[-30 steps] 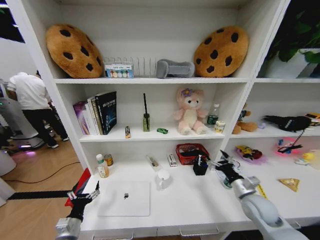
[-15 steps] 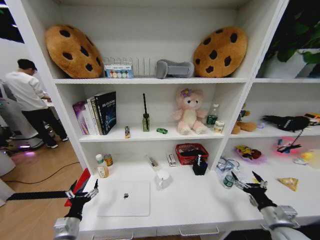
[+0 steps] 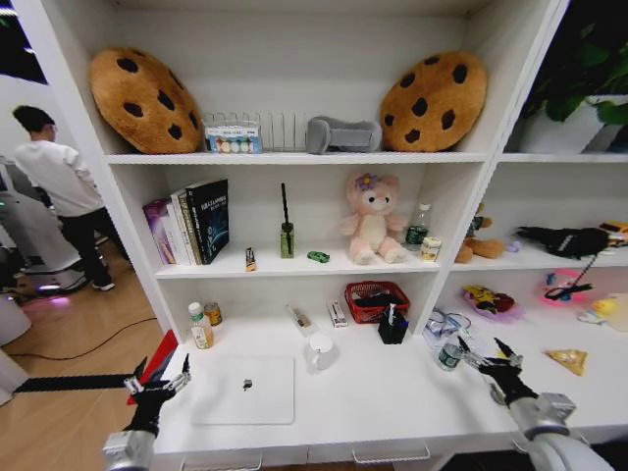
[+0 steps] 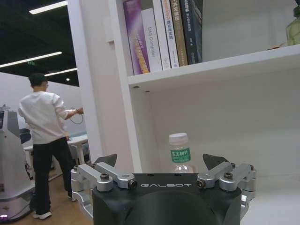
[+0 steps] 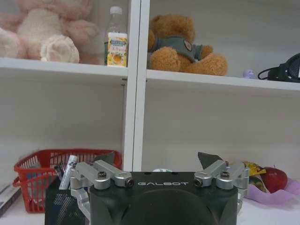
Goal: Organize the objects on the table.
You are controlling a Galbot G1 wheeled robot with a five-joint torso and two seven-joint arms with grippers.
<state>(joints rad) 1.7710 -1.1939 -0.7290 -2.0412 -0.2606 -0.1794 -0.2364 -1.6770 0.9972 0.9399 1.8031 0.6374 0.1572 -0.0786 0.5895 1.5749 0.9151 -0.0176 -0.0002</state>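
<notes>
Right end effector (image 3: 488,353), fingers spread and empty, has pulled back from the black mesh pen holder (image 3: 392,329) toward the white counter's (image 3: 392,397) front right, so 1 reach looks finished and nothing is being carried. A small clear bottle with a green label (image 3: 449,354) stands just beside its fingertips, toward the shelf. Left end effector (image 3: 155,379), also spread and empty, hovers off the counter's left front corner; the slim silver laptop (image 3: 244,390) lies flat near it, inboard, with the yellow-labelled bottle (image 3: 200,327) beyond
</notes>
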